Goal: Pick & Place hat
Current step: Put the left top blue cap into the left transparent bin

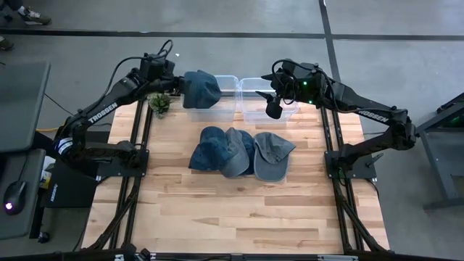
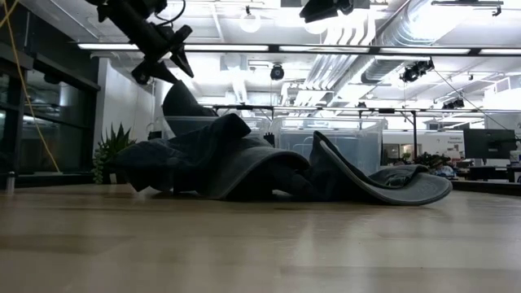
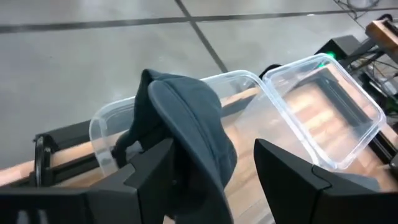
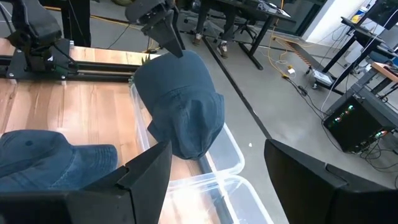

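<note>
Left gripper (image 1: 181, 85) fingers parted around hat (image 1: 201, 88), over left bin (image 1: 226, 93); close fingers, grip hat. Right gripper (image 1: 273, 109) fingers partly open, empty.

Left end effector (image 1: 183, 85) hangs raised, fingers parted, while the right end effector (image 1: 273, 109) hovers partly open.

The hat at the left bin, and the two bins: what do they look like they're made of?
The hat looks like soft blue-grey cloth, possibly denim or cotton: matte, and it folds and droops over the left bin's rim. Both bins, that one and the right bin, look like clear, glossy rigid plastic: the wooden table shows through their walls.
</note>
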